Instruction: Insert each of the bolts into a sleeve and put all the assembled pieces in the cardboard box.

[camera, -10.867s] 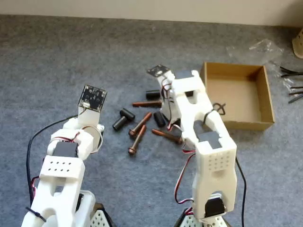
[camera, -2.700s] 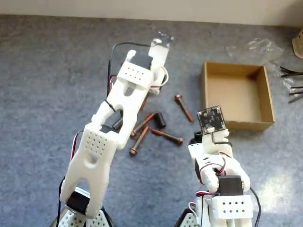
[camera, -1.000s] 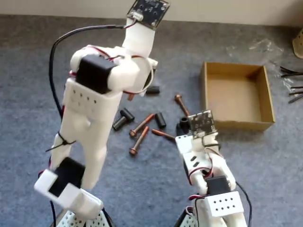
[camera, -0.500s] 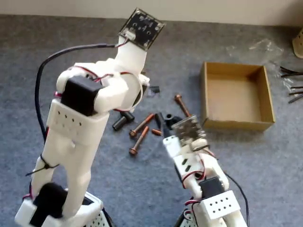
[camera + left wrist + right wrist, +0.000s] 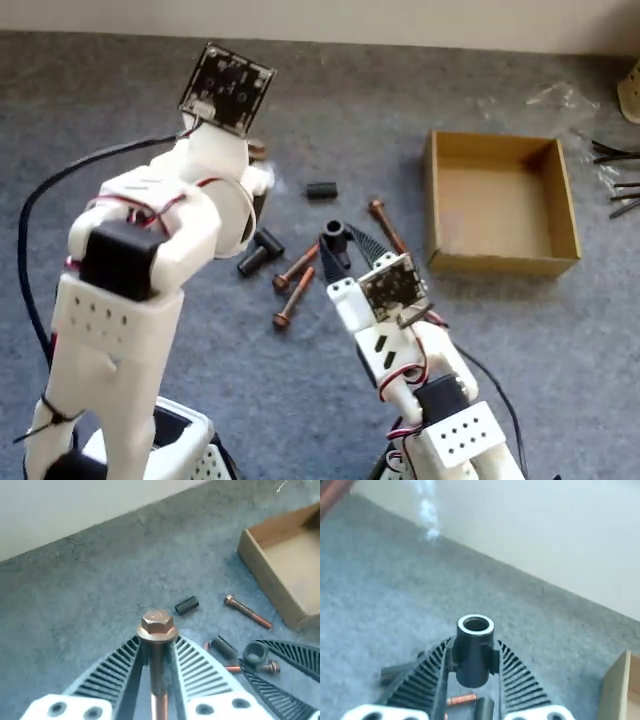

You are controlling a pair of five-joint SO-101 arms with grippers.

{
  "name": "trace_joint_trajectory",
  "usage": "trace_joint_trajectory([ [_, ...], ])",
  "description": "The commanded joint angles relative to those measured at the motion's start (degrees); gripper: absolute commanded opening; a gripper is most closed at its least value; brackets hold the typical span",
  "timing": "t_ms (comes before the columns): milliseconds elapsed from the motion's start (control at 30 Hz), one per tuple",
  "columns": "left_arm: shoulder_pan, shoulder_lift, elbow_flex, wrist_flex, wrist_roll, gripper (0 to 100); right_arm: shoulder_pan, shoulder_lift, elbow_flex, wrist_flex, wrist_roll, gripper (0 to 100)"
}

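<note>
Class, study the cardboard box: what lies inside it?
Inside the cardboard box, the bare brown floor and the inner walls show, with nothing resting on them. The near wall covers the strip of floor right behind it, so that part cannot be checked.

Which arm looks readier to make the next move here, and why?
Probably left: the left gripper grips a bolt, held aloft and free to travel. The right gripper holds a sleeve with its bore open, a ready target.
</note>
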Motion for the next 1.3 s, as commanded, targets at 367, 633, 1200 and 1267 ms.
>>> trace_joint_trajectory([
  [367, 0.8, -22.1, 31.7, -33.4, 0.1, 1, -0.6, -0.5, -3.1, -4.1, -8.4, 0.5],
  [633, 0.7, -25.5, 41.5, -45.2, 9.3, 1, -0.6, -0.5, -2.2, -4.1, -9.6, 0.5],
  [1200, 8.9, -46.5, 57.0, -57.3, 13.7, 1, -4.8, -0.6, -2.0, -4.4, -9.2, 0.5],
  [1267, 10.1, -47.6, 57.9, -57.3, 12.1, 1, -4.9, -0.6, -2.0, -4.4, -9.2, 0.5],
])
